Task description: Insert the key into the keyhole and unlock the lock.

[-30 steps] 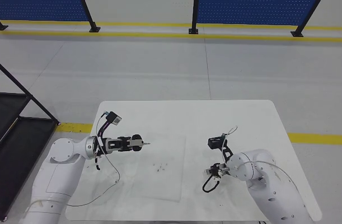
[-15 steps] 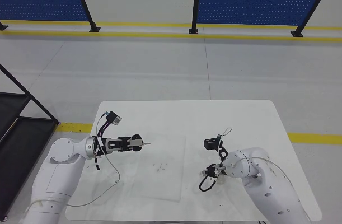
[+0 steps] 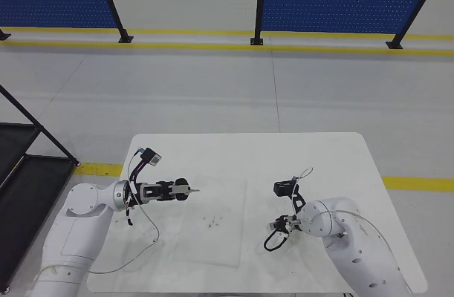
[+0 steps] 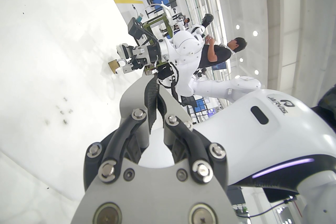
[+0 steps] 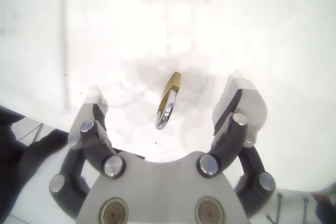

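Right claw: my right claw [image 5: 168,88] is spread wide and sits low over the table [image 3: 323,156], with one finger on each side of the lock.
Lock: the lock [image 5: 168,99] has a brass body and a silver shackle. It rests on the table between those fingers and I see it edge-on, with the shackle end toward my wrist. It touches neither finger, and bare table shows on both sides.
Left claw: my left claw [image 3: 183,191] is pressed together. It hangs above the left part of the table, pointing across toward the lock and well apart from it.
Left tip: a thin pale sliver [image 3: 192,191] pokes out past the fingertips. It is too small for me to tell whether it is the key.
Between the claws: a clear sheet [image 3: 227,245] lies flat on the table with a small cluster of dark specks [image 3: 214,220] on it. Nothing else lies in the line from one claw to the other.
Around: a black rack [image 3: 18,185] stands on the floor beside the table's left edge.
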Tool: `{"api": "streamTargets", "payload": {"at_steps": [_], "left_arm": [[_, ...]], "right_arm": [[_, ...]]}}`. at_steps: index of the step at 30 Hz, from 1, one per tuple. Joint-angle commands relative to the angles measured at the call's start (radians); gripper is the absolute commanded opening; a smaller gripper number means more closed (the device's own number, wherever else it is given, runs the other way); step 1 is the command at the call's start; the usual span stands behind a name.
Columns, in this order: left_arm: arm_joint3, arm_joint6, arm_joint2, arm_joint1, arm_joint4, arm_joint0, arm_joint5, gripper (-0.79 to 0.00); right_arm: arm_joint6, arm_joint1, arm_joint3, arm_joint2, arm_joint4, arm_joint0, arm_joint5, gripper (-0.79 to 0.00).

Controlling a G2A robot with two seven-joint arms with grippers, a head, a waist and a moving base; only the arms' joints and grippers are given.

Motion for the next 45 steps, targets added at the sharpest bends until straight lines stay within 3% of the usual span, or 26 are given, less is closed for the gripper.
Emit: {"api": "streamTargets", "payload": {"at_steps": [1, 13, 14, 16, 17, 21, 41, 45], "left_arm": [[0.0, 0.0, 0.0, 0.0, 0.0, 0.0, 0.0, -0.785], [0.0, 0.0, 0.0, 0.0, 0.0, 0.0, 0.0, -0.785], [0.0, 0.0, 0.0, 0.0, 0.0, 0.0, 0.0, -0.785], [0.0, 0.0, 0.0, 0.0, 0.0, 0.0, 0.0, -0.785], [0.0, 0.0, 0.0, 0.0, 0.0, 0.0, 0.0, -0.785], [0.0, 0.0, 0.0, 0.0, 0.0, 0.0, 0.0, -0.785], [0.0, 0.0, 0.0, 0.0, 0.0, 0.0, 0.0, -0.785], [0.0, 0.0, 0.0, 0.0, 0.0, 0.0, 0.0, -0.785]], "right_arm": [[0.006, 0.0, -0.009, 0.012, -0.012, -0.012, -0.006, 0.0], [0.033, -0.021, -0.03, 0.039, -0.076, -0.06, -0.033, 0.0], [0.033, -0.022, -0.029, 0.041, -0.077, -0.062, -0.033, -0.151], [0.033, -0.025, -0.028, 0.042, -0.079, -0.067, -0.033, -0.296], [0.033, -0.026, -0.027, 0.043, -0.08, -0.068, -0.033, -0.332], [0.033, -0.032, -0.027, 0.043, -0.087, -0.073, -0.033, -0.403], [0.033, -0.048, -0.022, 0.029, -0.106, -0.074, -0.033, -0.52], [0.033, -0.05, -0.012, 0.028, -0.104, -0.072, -0.033, -0.683]]}}
